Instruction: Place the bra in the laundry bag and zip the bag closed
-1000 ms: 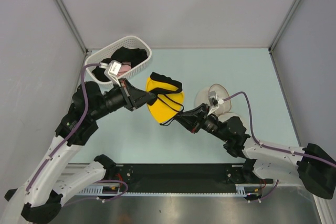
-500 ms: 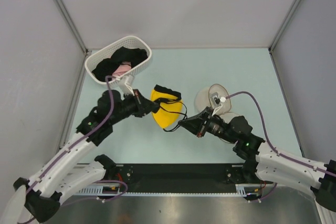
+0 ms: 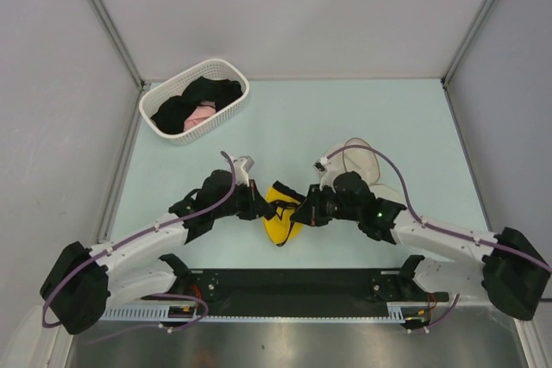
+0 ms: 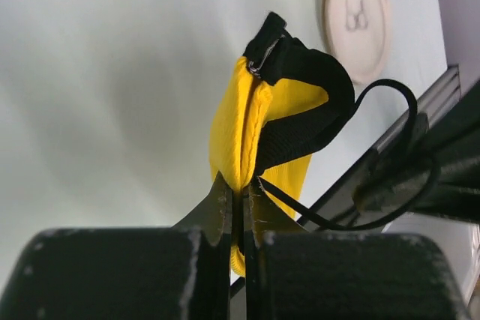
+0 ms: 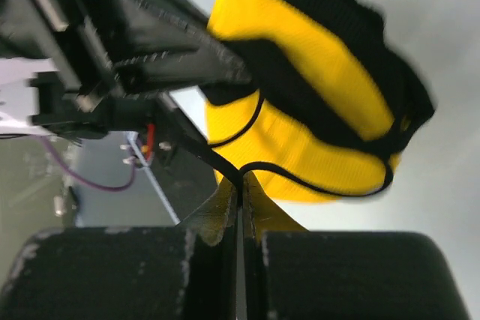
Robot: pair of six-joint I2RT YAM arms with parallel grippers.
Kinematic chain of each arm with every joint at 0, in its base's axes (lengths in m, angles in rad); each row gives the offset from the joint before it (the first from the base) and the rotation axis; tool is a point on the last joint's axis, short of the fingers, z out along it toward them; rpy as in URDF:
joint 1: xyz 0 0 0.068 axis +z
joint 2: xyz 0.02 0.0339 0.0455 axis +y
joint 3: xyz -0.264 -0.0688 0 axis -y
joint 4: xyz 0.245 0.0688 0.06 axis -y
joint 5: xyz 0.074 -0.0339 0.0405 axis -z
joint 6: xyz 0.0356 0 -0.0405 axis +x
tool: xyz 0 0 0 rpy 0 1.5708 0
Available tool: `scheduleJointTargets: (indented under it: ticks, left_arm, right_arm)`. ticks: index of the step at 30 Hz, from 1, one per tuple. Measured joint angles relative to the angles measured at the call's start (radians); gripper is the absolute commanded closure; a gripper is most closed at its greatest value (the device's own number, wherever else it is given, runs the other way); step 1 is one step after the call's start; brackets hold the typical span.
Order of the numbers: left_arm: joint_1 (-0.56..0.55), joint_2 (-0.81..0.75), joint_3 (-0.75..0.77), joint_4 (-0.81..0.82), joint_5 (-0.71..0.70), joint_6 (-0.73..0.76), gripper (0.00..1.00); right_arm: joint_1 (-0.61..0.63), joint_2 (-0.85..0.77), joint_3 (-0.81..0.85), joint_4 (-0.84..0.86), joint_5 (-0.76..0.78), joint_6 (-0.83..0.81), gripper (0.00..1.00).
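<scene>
The yellow bra (image 3: 280, 213) with black straps hangs folded between my two grippers, low over the table near its front edge. My left gripper (image 3: 262, 208) is shut on the edge of the folded yellow cups (image 4: 240, 133). My right gripper (image 3: 302, 213) is shut on a thin black strap (image 5: 241, 177) of the bra (image 5: 315, 88). The cream-white laundry bag (image 3: 360, 164) lies open behind my right arm, partly hidden by it. Its face with the bra icon (image 4: 358, 16) shows in the left wrist view.
A white slotted basket (image 3: 226, 69) with black and pink garments stands at the back left. The black rail at the table's front edge (image 3: 293, 286) lies just below the bra. Grey walls enclose the table on three sides.
Both grippers have come down and toward the front edge with the bra between them. The bra has dropped from mid-table height and now hangs narrower and more folded.
</scene>
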Motion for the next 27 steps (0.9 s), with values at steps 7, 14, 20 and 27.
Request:
scheduleJointTargets:
  ticks: [7,14,20,27]
  left_arm:
    - [-0.002,0.098,-0.104,0.108,0.118,0.009,1.0]
    - [-0.002,0.147,-0.12,0.184,0.168,0.043,1.0]
    - [-0.002,0.163,-0.121,0.223,0.186,0.068,0.83]
    - [0.003,0.174,-0.13,0.219,0.175,0.097,0.45]
  right_arm:
    - [-0.021,0.226,0.079,0.005,-0.067,-0.052,1.0]
    - [-0.042,0.376,0.129,0.052,-0.126,-0.068,1.0]
    - [-0.06,0.44,0.129,0.1,-0.16,-0.059,1.0]
    - [-0.069,0.462,0.129,0.125,-0.19,-0.053,1.0]
